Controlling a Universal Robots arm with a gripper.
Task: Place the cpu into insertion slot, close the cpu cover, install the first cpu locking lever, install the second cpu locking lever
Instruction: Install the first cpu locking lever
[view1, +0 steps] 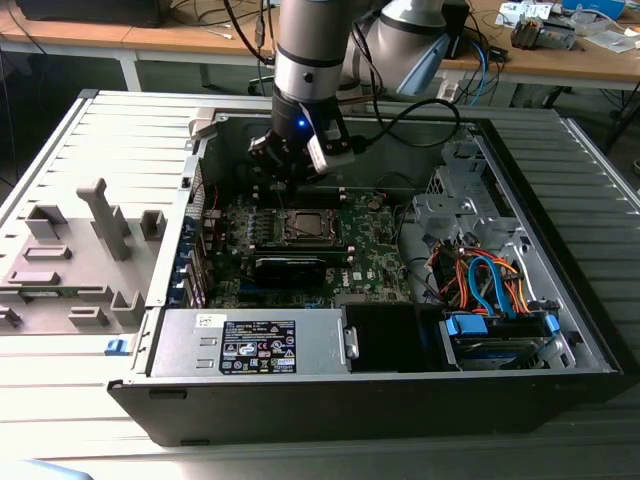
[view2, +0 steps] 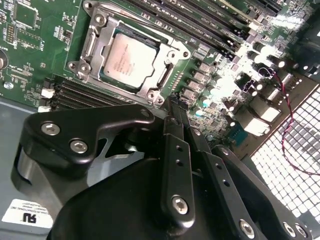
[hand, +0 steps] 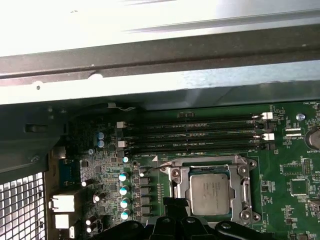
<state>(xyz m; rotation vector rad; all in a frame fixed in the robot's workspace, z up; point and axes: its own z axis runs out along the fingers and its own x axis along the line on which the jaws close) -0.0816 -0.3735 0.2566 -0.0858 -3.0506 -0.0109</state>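
Observation:
The cpu (view2: 128, 59) (hand: 212, 193), a silvery square chip, lies in the insertion slot (view1: 305, 226) on the green board. The cpu cover (view2: 151, 83) (hand: 245, 188) lies flat around it, with the chip showing through its window. A thin wire lever (hand: 156, 170) sticks out at one corner of the socket; whether it is latched I cannot tell. My gripper (view2: 172, 99) (view1: 298, 178) hangs just above the board beside the socket, on the side toward the case's back wall. Its black fingers (view2: 176, 150) are pressed together with nothing between them.
Memory slots (hand: 200, 135) run along one side of the socket, between it and the case wall (hand: 150, 85). A long black block (view1: 290, 267) sits on the near side. A power supply (view1: 250, 345) and coloured cables (view1: 490, 285) fill the case front. A grey fixture (view1: 80, 250) stands outside.

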